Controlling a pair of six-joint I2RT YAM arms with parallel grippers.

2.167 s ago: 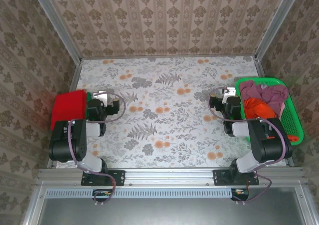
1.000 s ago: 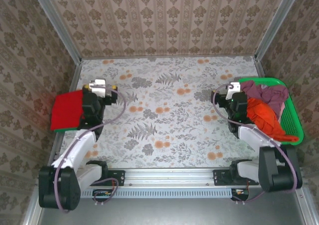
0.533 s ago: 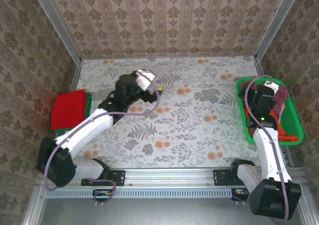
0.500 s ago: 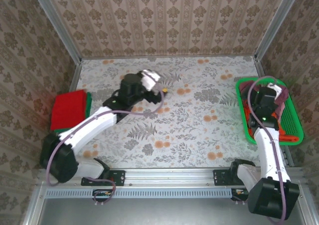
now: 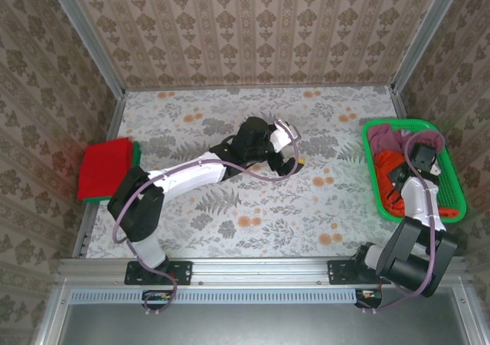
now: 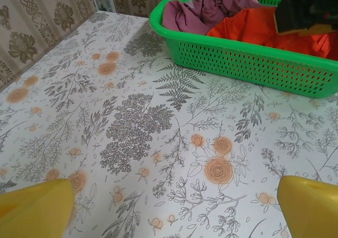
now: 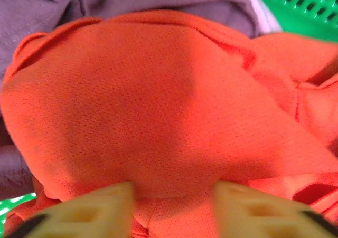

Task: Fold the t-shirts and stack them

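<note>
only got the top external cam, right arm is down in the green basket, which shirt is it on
Observer: The orange t-shirt; the right wrist view has the right jaws pressed down into it.
Operator: closed on it or not
Observer: Not yet, still closing. The tips stand apart with orange cloth between them.
Operator: left arm carrying anything
Observer: No. In the left wrist view the left jaws are wide open with nothing between them, over bare table, facing the basket.
</note>
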